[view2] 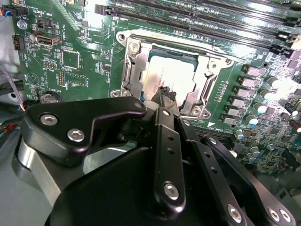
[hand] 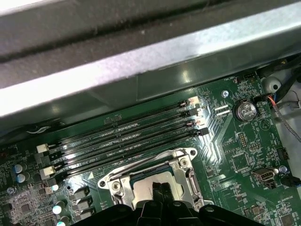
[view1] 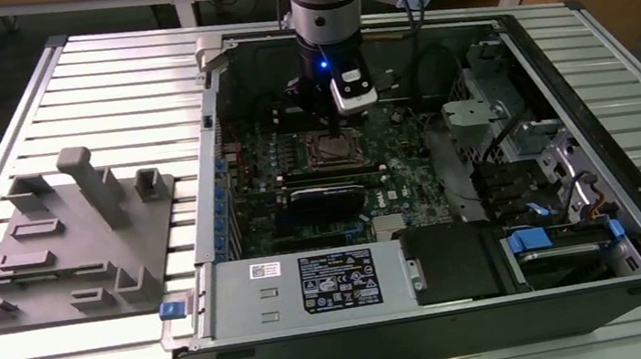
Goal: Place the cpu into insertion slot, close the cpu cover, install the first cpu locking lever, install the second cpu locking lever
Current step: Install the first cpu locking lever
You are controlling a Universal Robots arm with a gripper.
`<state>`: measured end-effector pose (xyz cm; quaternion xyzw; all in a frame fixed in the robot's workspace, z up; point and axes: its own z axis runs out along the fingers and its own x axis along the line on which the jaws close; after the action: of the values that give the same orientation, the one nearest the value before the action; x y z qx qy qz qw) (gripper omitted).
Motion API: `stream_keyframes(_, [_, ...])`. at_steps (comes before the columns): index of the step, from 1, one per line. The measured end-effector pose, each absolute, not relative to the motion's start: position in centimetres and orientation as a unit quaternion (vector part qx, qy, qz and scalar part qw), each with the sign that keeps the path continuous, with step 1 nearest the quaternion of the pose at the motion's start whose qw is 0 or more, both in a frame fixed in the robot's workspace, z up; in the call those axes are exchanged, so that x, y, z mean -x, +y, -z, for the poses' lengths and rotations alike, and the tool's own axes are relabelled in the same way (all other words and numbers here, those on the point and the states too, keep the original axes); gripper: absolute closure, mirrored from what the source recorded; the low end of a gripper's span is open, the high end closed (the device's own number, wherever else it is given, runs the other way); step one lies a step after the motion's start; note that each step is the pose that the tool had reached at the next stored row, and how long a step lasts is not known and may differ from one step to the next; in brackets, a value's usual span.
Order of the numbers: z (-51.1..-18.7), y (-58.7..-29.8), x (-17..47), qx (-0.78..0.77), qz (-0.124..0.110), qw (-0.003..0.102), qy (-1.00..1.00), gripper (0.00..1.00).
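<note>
Black hand (view2: 163, 94), fingers pressed together and empty as far as I can judge, hovers right over the cpu (view2: 165, 75) seated in the insertion slot (view2: 130, 70), a light, stiff, fragile chip best held by its edges.

One cpu (view2: 171, 75), one cpu cover (view2: 134, 63), one gripper (view2: 164, 96), two banks of long black memory slots (hand: 127, 136).

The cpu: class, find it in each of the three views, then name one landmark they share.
Exterior view: the cpu sits mid-motherboard, under the hand.
Second wrist view: the cpu lies inside the cpu cover, just past the fingertips.
First wrist view: the cpu sits beside the memory slots.
Shared landmark: the silver cover frame.
</note>
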<state>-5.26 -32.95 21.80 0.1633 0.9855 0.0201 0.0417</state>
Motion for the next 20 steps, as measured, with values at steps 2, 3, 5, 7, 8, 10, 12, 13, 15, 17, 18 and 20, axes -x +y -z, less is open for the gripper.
stream_keyframes(2, [-21.9,-33.0,5.3,-0.163,-0.02,0.042,0.985,0.9])
stream_keyframes(3, [-21.9,-33.0,5.3,-0.163,-0.02,0.042,0.985,0.9])
stream_keyframes(5, [-22.0,-33.0,5.3,-0.163,-0.02,0.042,0.985,0.9])
stream_keyframes(7, [-22.1,-33.0,5.3,-0.163,-0.02,0.042,0.985,0.9])
stream_keyframes(8, [-22.1,-33.0,5.3,-0.163,-0.02,0.042,0.985,0.9])
stream_keyframes(10, [-22.1,-33.1,5.3,-0.163,-0.02,0.042,0.986,0.9])
stream_keyframes(12, [-22.1,-33.5,5.3,-0.163,-0.02,0.042,0.985,0.9])
stream_keyframes(13, [-22.1,-33.6,5.3,-0.163,-0.02,0.042,0.985,0.9])
stream_keyframes(15, [-22.1,-33.9,5.3,-0.163,-0.02,0.042,0.985,0.9])
stream_keyframes(17, [-22.1,-34.0,5.3,-0.162,-0.02,0.042,0.986,0.9])
stream_keyframes(18, [-22.1,-34.0,5.3,-0.159,-0.02,0.042,0.986,0.9])
stream_keyframes(20, [-22.1,-34.1,5.3,-0.155,-0.021,0.042,0.987,0.9])
